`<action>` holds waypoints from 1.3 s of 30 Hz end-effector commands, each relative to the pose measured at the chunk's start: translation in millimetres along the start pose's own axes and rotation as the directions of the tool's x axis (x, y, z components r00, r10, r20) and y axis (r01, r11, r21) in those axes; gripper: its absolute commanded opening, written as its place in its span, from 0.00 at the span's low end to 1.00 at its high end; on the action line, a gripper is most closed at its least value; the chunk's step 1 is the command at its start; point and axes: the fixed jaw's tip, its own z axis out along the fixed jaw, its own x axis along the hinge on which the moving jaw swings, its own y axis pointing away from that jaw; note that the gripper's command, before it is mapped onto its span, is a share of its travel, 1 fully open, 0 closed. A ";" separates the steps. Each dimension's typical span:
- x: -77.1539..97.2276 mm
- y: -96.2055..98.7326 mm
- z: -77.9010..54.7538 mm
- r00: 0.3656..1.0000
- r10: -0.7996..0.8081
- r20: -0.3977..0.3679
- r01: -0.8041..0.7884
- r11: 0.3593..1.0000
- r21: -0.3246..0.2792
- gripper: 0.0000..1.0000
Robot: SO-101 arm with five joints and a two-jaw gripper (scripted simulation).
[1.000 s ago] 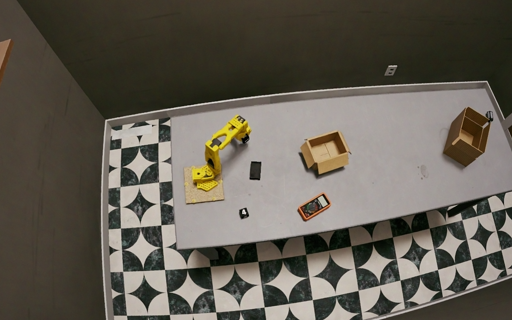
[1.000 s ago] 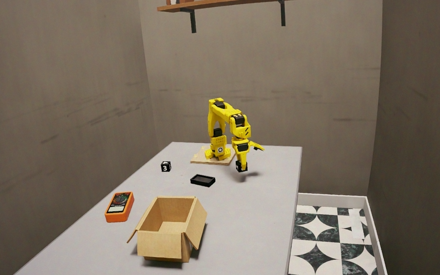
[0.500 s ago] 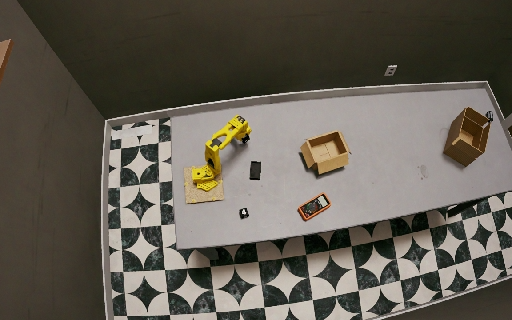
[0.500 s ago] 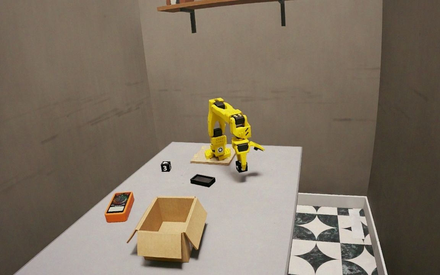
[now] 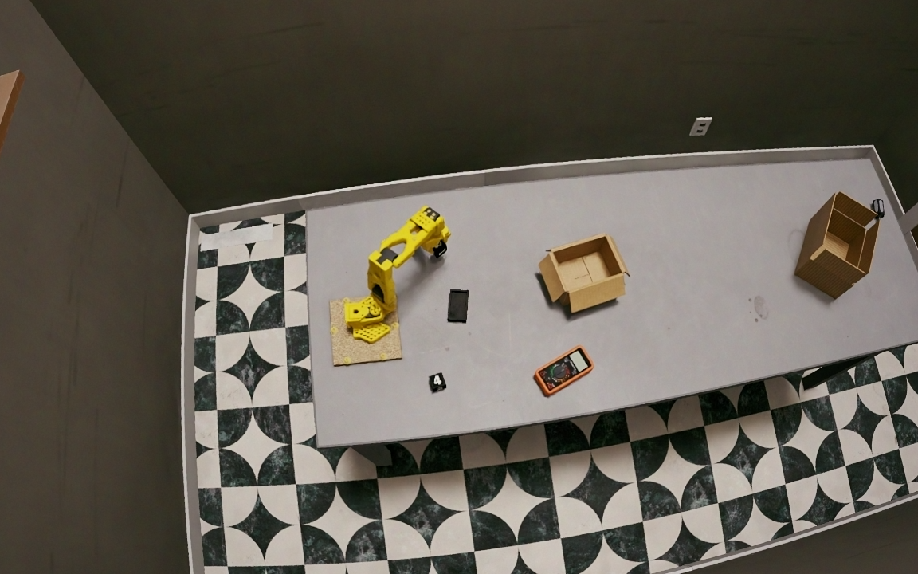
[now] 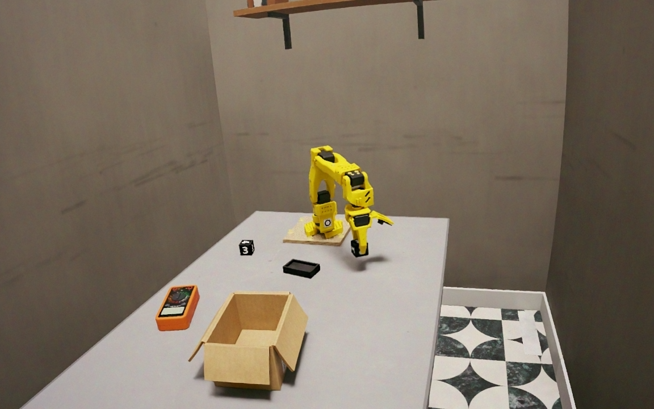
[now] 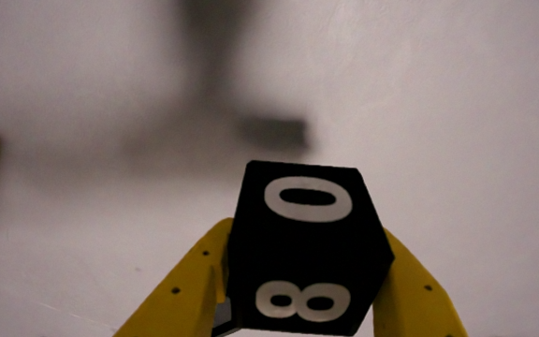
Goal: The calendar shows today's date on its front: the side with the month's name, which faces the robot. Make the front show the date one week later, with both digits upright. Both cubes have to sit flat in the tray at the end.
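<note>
Two black cubes with white digits were counted, neither in the tray. The first cube (image 5: 438,248) (image 6: 357,248) (image 7: 308,248) is held by the one tool (image 5: 441,244) (image 6: 361,246) (image 7: 308,262), its fingers closed against two opposite sides and the cube raised above the counter (image 5: 690,235) (image 6: 360,325) (image 7: 461,117). Two digits are legible on it in the wrist view, one 0 and one 8, both lying sideways there. The second cube (image 5: 437,383) (image 6: 246,247) rests on the counter, well apart from the tray; one 4 shows on top and one 3 on a side. One black tray (image 5: 457,305) (image 6: 301,268) lies between the two cubes, holding no cube. Also on the counter: one orange multimeter (image 5: 563,370) (image 6: 177,307), two open cardboard boxes, the nearer (image 5: 594,288) (image 6: 238,363) and the farther (image 5: 820,258), and one yellow arm (image 5: 381,280) (image 6: 317,178) on one wooden board (image 5: 344,349) (image 6: 293,238).
</note>
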 end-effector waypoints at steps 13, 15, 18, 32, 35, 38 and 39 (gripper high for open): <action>-1.9 1.0 2.8 1.000 -0.017 0.000 0.017 1.000 -0.010 0.00; -1.9 1.0 3.4 1.000 -0.017 0.000 0.017 1.000 -0.010 0.00; -1.9 1.0 5.3 1.000 -0.017 0.000 0.017 1.000 -0.010 0.00; -1.8 1.1 9.4 1.000 -0.017 0.000 0.017 1.000 -0.010 0.00; -1.8 1.1 11.3 1.000 -0.017 0.000 0.017 1.000 -0.010 0.00; -1.8 1.2 13.4 1.000 -0.017 0.000 0.017 1.000 -0.010 0.00; -1.8 1.2 13.9 1.000 -0.017 0.000 0.017 1.000 -0.010 0.00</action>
